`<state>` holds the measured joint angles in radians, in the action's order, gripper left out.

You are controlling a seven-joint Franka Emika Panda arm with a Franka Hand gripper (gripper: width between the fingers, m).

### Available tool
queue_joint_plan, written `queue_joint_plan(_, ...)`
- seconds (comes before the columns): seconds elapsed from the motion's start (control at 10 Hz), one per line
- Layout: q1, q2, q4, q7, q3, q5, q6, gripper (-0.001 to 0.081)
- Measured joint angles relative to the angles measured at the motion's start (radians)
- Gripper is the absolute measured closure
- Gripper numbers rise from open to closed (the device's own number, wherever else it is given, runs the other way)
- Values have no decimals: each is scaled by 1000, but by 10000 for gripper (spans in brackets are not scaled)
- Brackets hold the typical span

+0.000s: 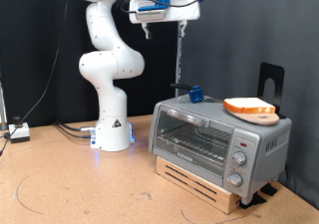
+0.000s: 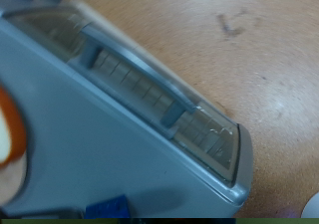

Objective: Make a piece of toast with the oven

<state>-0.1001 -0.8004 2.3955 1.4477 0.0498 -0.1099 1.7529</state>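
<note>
The silver toaster oven [image 1: 219, 136] stands on a wooden slatted base at the exterior view's right, its glass door shut. The piece of toast [image 1: 249, 107], orange-crusted with a paler face, lies on the oven's roof near its right end. My gripper [image 1: 163, 21] hangs high above the oven's left end, well clear of it, with its fingers apart and nothing between them. The wrist view looks down on the oven's roof and door handle [image 2: 135, 77]. An orange edge of the toast [image 2: 8, 124] shows at that frame's border. The fingers do not show there.
A small blue object [image 1: 195, 94] sits on the oven's roof towards its back and also shows in the wrist view [image 2: 110, 208]. A black upright piece [image 1: 271, 80] stands behind the oven. Knobs [image 1: 239, 164] line the oven's right panel. The brown tabletop [image 1: 70, 184] lies in front.
</note>
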Motion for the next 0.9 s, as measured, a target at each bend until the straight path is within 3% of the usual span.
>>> queue_joint_plan(0.4,-96,61,18,-440,-66,11,97,-3)
queue_joint_plan(0.5,-90,59,18,-397,-63,7,97,-3)
queue_joint_plan(0.6,-106,56,21,-475,-80,-41,95,-3)
queue_joint_plan(0.9,-196,61,33,-852,-216,-112,53,-3)
